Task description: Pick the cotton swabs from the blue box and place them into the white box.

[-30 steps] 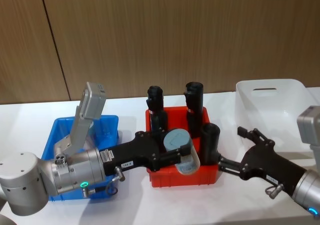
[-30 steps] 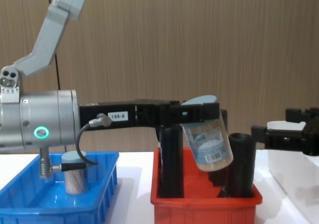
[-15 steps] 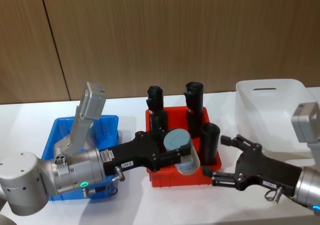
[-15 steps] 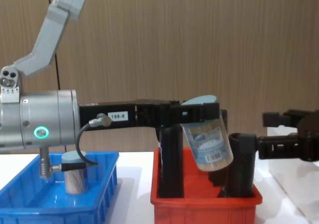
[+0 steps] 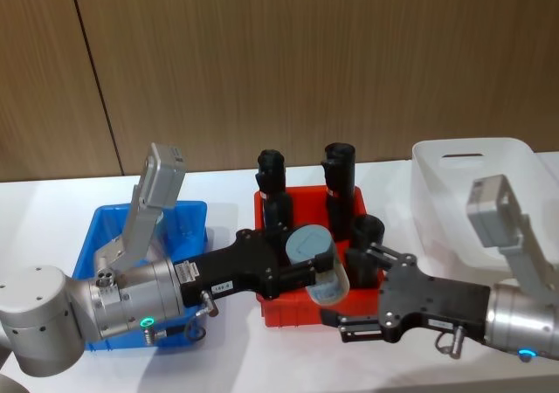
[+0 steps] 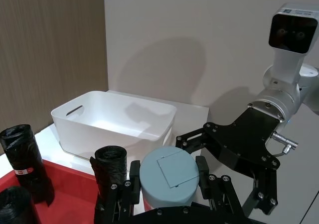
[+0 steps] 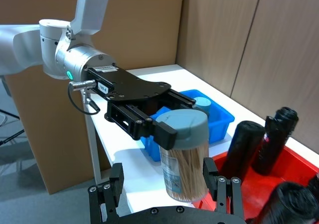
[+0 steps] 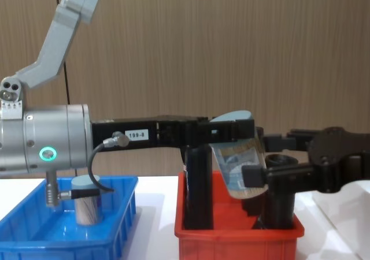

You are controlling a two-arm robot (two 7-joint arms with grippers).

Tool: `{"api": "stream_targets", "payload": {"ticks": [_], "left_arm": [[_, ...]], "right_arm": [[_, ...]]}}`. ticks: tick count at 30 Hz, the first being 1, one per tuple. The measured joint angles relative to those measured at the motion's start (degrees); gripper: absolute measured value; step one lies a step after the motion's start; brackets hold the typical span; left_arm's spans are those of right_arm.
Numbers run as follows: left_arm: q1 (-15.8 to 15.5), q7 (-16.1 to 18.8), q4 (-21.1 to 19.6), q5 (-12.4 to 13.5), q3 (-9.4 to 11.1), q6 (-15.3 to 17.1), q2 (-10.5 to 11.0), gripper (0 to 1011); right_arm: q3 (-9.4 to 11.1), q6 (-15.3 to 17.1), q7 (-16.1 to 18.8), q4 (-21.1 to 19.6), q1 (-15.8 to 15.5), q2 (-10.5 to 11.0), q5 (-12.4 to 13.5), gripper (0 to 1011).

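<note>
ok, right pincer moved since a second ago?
Yes: right pincer came leftward from near the white box to the red bin, open at the left pincer's cotton swabs.

A white sticker (image 8: 137,135) on the black body of the left gripper (image 8: 243,134) reads "199-8". The cotton swab tub (image 8: 231,157) it holds carries a printed label band, its lettering too small to read. Seen from the head view, the same sticker cannot be read.
</note>
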Motion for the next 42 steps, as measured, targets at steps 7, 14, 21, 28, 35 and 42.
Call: {"api": "stream_targets", "payload": {"ticks": [7,14,21,28,35,42], "left_arm": [[0.0,0.0,0.0,0.0,0.0,0.0,0.0,669],[0.0,0.0,0.0,0.0,0.0,0.0,0.0,669],[0.0,0.0,0.0,0.0,0.0,0.0,0.0,669],[0.0,0.0,0.0,0.0,0.0,0.0,0.0,669],[0.0,0.0,0.0,0.0,0.0,0.0,0.0,669],[0.0,0.0,0.0,0.0,0.0,0.0,0.0,669]], "right_arm": [[-1.5,-0.5,1.2,2.1,2.4,-1.6,-2.4,1001],[-2.6,-1.1,1.0,3.8,4.1,-2.9,-4.9,1001],[-3.9,-1.8,0.2,5.6,5.6,-4.0,-7.6,1002],[-4.6,-2.1,-0.4,6.7,6.5,-4.6,-9.4,1001],[-5.2,-1.8,-0.6,8.1,7.4,-5.1,-10.4,953],[-5.4,-1.2,-0.8,8.8,8.0,-5.3,-10.1,813]]}}
